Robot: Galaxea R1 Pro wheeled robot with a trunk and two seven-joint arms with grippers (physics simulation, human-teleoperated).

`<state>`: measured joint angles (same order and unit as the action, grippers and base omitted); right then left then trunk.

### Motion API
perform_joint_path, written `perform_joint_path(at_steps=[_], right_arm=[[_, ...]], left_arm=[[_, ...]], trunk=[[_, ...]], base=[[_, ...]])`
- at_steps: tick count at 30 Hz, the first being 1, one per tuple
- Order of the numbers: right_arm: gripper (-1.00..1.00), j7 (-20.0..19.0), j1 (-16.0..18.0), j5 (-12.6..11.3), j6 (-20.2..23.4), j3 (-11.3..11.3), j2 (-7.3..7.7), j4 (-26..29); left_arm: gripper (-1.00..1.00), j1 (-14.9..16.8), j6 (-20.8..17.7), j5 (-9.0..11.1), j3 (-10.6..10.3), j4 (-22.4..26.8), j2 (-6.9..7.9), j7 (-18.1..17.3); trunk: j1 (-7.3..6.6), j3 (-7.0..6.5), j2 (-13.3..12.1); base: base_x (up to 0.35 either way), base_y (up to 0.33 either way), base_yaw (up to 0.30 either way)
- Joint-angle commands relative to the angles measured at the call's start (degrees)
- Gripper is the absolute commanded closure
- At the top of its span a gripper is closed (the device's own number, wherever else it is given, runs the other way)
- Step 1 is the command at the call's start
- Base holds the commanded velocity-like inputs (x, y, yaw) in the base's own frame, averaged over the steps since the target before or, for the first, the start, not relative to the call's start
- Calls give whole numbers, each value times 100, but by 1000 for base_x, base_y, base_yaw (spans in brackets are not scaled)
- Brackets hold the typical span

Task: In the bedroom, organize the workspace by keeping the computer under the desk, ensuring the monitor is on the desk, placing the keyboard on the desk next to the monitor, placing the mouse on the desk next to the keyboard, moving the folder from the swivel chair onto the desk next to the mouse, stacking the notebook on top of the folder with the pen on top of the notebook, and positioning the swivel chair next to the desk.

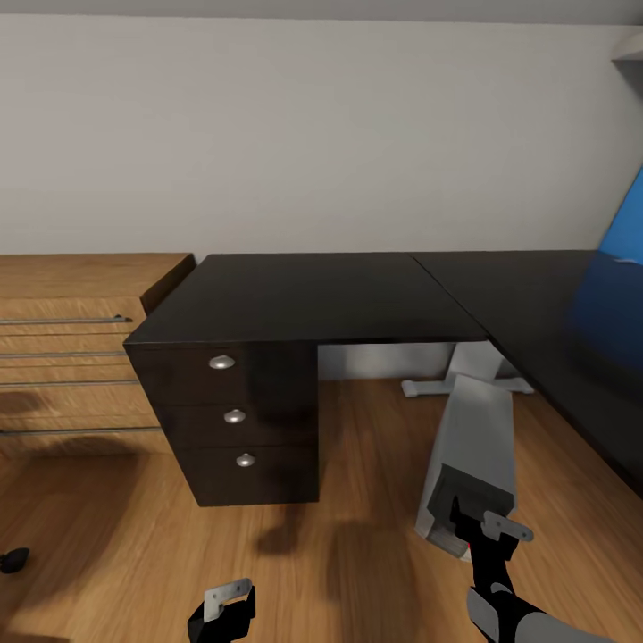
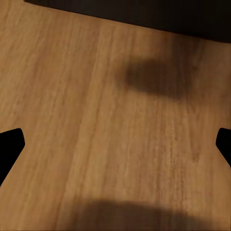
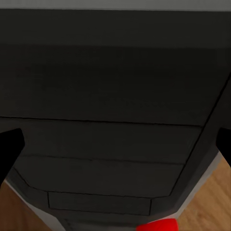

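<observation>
The computer [image 1: 478, 446], a grey tower with a dark front panel [image 3: 115, 96], stands on the wooden floor by the dark desk [image 1: 313, 295]. My right gripper [image 1: 482, 522] hangs open just in front of the tower, its fingertips [image 3: 9, 144] spread wide with the panel close ahead. A small red patch [image 3: 156, 225] shows at the panel's near edge. The monitor's blue screen [image 1: 616, 295] stands on the desk's right wing, cut off by the frame. My left gripper [image 1: 223, 607] is open over bare floor [image 2: 96, 120], holding nothing.
A three-drawer pedestal [image 1: 234, 415] carries the desk's left end. A light wooden dresser [image 1: 71, 357] stands left of it. The desk's white leg [image 1: 464, 366] is behind the tower. A small black object [image 1: 13, 560] lies on the floor at far left.
</observation>
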<state>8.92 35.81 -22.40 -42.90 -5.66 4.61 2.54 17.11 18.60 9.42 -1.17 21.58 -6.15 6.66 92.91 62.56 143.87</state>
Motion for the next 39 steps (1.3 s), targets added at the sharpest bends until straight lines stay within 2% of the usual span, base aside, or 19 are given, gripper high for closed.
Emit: perform_joint_path(at_steps=[1, 19, 36, 39], right_arm=[[-100, 22, 5, 69, 10, -179, -1, 1], [-100, 22, 5, 69, 10, -181, 3, 1], [-100, 22, 5, 69, 10, -181, 2, 1], [-100, 22, 5, 69, 10, -181, 2, 1]], left_arm=[[-100, 3, 20, 43, -15, -4, 0, 11], [-100, 3, 20, 43, -15, -14, 0, 11], [-100, 3, 20, 43, -16, -18, 0, 6], [-100, 3, 20, 48, -15, -34, 42, -7]], trunk=[[0, 4, 1], [0, 4, 1], [0, 4, 1], [0, 4, 1]], base=[[145, 0, 0], [136, 0, 0], [13, 0, 0], [0, 0, 0]])
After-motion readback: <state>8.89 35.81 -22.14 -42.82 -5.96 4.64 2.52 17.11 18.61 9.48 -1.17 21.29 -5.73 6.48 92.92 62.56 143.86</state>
